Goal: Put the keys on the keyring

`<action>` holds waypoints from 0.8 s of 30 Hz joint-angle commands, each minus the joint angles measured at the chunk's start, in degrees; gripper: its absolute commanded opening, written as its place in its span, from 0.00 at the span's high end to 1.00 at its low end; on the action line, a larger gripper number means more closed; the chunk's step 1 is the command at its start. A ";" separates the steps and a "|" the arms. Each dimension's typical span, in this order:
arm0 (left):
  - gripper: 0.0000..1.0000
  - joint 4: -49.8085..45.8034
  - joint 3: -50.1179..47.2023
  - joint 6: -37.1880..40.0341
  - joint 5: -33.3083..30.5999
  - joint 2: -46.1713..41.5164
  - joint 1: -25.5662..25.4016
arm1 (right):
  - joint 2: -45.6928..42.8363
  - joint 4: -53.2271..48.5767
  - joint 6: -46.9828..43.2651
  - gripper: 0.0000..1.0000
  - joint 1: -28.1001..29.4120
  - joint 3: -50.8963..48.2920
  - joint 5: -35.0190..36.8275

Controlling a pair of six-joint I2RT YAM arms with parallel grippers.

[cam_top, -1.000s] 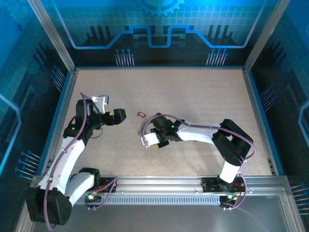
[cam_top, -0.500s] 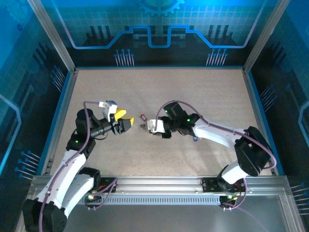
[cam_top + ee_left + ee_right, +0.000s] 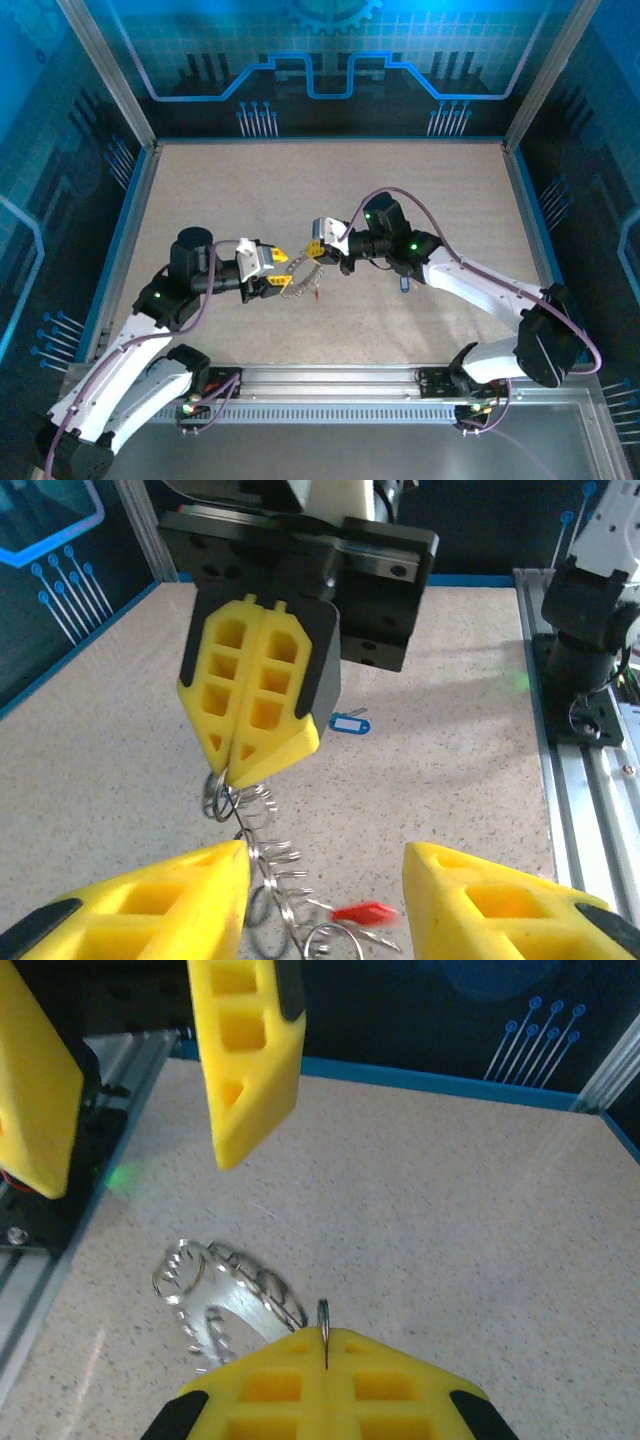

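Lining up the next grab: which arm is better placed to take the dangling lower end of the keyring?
Left. The left gripper straddles the hanging end of the keyring with its jaws apart. The right gripper is shut on the keyring's top, holding it up.

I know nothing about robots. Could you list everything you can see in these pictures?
Jagged silvery-grey metal keyring: one, silver-grey, dangling from the right gripper over mid-table.
Tiny red-headed key: one, red, at the ring's lower end; whether it is attached is unclear.
Tiny blue-headed key: one, blue, lying on the table apart from the ring.
Speckled beige table: one, beige, under everything.
Blue patterned walls: blue, around the table's back and sides.
Right gripper: one, yellow jaws shut on the ring's top.
Left gripper: one, yellow jaws apart, either side of the ring.
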 commanded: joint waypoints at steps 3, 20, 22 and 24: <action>0.58 -5.07 1.94 10.11 2.26 0.49 -0.63 | -1.94 2.02 1.95 1.00 -0.25 -0.53 -4.71; 0.68 -2.12 4.14 4.97 -0.86 4.51 -1.82 | -2.56 -1.90 -1.50 1.00 3.95 0.77 -1.65; 0.70 -2.74 4.01 5.32 -0.93 4.95 -2.08 | -2.76 -1.92 -1.72 1.00 4.60 0.62 -0.63; 0.70 -2.85 3.77 5.41 -1.91 5.36 -2.18 | -2.89 -1.88 -1.74 1.00 4.85 0.61 -0.39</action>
